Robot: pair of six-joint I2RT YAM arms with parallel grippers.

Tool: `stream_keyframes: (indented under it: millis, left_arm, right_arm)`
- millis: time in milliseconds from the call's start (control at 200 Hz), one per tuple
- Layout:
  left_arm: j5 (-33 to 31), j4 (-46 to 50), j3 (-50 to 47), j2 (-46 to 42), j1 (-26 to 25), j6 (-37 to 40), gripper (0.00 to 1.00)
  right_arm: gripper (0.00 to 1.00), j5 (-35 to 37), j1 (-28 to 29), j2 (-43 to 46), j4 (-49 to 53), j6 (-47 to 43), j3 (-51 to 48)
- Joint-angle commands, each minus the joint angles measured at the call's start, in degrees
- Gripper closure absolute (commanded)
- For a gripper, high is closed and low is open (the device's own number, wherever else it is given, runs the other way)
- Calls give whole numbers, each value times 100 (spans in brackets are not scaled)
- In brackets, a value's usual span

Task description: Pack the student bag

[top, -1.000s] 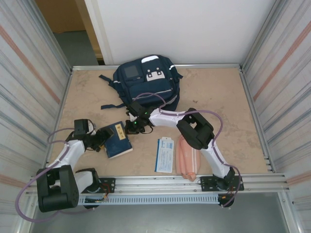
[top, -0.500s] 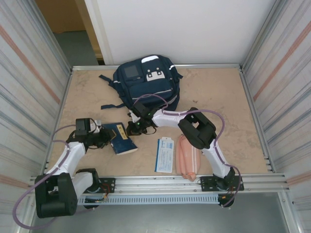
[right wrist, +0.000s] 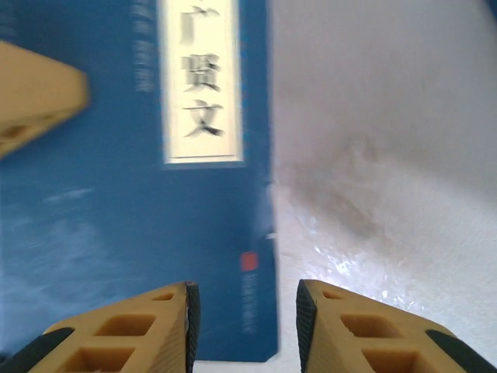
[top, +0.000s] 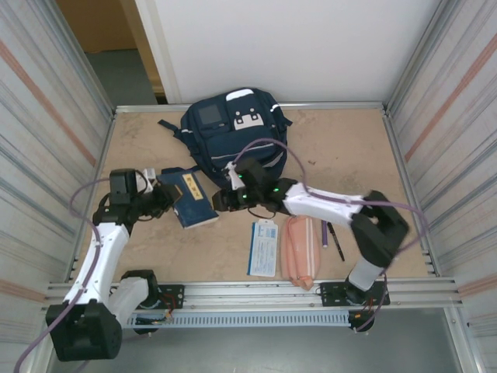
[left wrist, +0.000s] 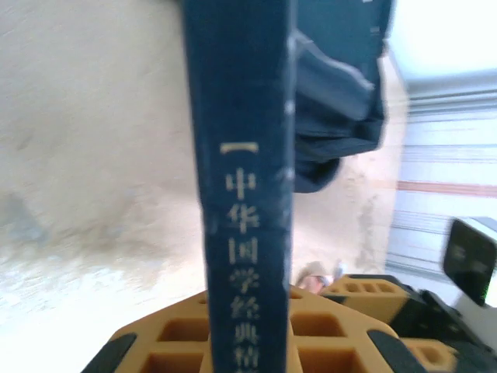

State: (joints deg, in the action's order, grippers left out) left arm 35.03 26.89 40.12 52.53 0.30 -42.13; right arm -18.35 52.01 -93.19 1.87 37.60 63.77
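The student bag, navy blue with pale patches, lies flat at the back centre of the table; its edge also shows in the left wrist view. A dark blue book sits just in front of it. My left gripper is shut on the book's left edge, and the book's spine with its gold lettering runs between the yellow fingers. My right gripper stands open at the book's right edge; the blue cover lies under and ahead of the left fingertip.
A blue-and-white booklet and a pink pencil pouch lie near the front rail. Pens rest right of the pouch. Striped walls close in both sides of the table.
My left gripper has shut on the book and carried it back toward the bag. My right gripper has opened, and its arm has stretched out, uncovering the pens.
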Motion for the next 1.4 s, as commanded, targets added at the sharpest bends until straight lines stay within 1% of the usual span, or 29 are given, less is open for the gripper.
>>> stream_keyframes:
  millis: [0, 40, 80, 105, 155, 210, 251, 271, 306, 356, 401, 421, 441, 456, 471, 501, 536, 561, 606, 651, 707, 832, 957, 1027, 1283, 1393]
  left_arm:
    - [43, -211, 548, -148, -366, -380, 100]
    - [-18, -265, 717, -104, -481, -448, 100]
    - [-75, -332, 857, -49, -588, -515, 100]
    - [-118, -385, 938, 6, -659, -572, 100]
    - [-200, -561, 1054, 107, -836, -656, 100]
    - [-289, -919, 1112, 213, -1062, -700, 100]
    - [-322, -1328, 1097, 285, -1222, -701, 100]
    - [-326, -1561, 1072, 332, -1286, -722, 100]
    - [-333, -2020, 1008, 418, -1373, -813, 100]
    - [-338, -2706, 880, 574, -1431, -1084, 100]
    - [-323, -3359, 783, 752, -1486, -1322, 100]
    - [-341, -3593, 763, 854, -1522, -1418, 100]
    - [-362, -3783, 761, 945, -1550, -1488, 100]
    - [-391, -3894, 777, 1016, -1590, -1514, 100]
    - [-426, -3976, 806, 1093, -1631, -1528, 100]
    - [-529, -4103, 864, 1231, -1716, -1534, 100]
    - [-643, -4248, 939, 1382, -1837, -1533, 100]
    - [-713, -4350, 989, 1491, -1927, -1521, 100]
    - [-857, -4420, 1105, 1691, -2095, -1506, 100]
    - [-1032, -4448, 1208, 1871, -2263, -1534, 100]
    - [-1230, -4673, 1260, 2089, -2454, -1663, 100]
    - [-1469, -5560, 1218, 2621, -2795, -2306, 100]
    - [-1757, -6184, 1075, 3006, -2981, -3079, 100]
    - [-1923, -6495, 959, 3137, -3052, -3379, 100]
    - [-2165, -6905, 890, 3380, -3247, -3731, 100]
    - [-2245, -7188, 914, 3565, -3337, -3883, 100]
  right_arm:
    - [61, 1232, -18, 1276, -340, -831, -689]
    - [58, 1906, 106, 1722, -499, -1196, -1019]
    - [50, 2450, 212, 2149, -605, -1566, -1269]
    - [48, 2621, 238, 2331, -648, -1768, -1376]
    - [47, 2838, 218, 2584, -511, -2002, -1423]
    - [46, 3031, 115, 2690, -25, -1862, -1249]
    - [46, 3192, 16, 2718, 479, -1523, -1047]
    - [46, 3229, -21, 2728, 729, -1213, -940]
    - [45, 3060, -93, 2752, 1061, -777, -806]
    - [43, 2562, -151, 2811, 1333, -346, -744]
    - [35, 2321, -172, 2873, 1531, 208, -768]
    - [31, 2236, -169, 2903, 1580, 484, -825]
    - [23, 2141, -189, 2933, 1606, 798, -878]
    - [13, 1997, -217, 2962, 1617, 1026, -928]
    - [7, 1843, -255, 2997, 1604, 1247, -983]
    - [0, 1435, -348, 3080, 1317, 1627, -1190]
    - [1, 946, -444, 3218, 513, 1961, -1619]
    - [1, 755, -506, 3323, -131, 2268, -1946]
    - [1, 767, -570, 3501, -994, 2810, -2401]
    - [1, 818, -663, 3578, -1359, 3273, -2571]
    - [1, 815, -804, 3605, -1413, 3450, -2549]
    - [0, 839, -1028, 3606, -1702, 3777, -2554]
    - [1, 926, -1270, 3494, -1933, 4237, -2621]
    - [2, 955, -1383, 3414, -2064, 4561, -2692]
    - [1, 1157, -1414, 3232, -2119, 5133, -2782]
    - [1, 1228, -1456, 3111, -1971, 5054, -2729]
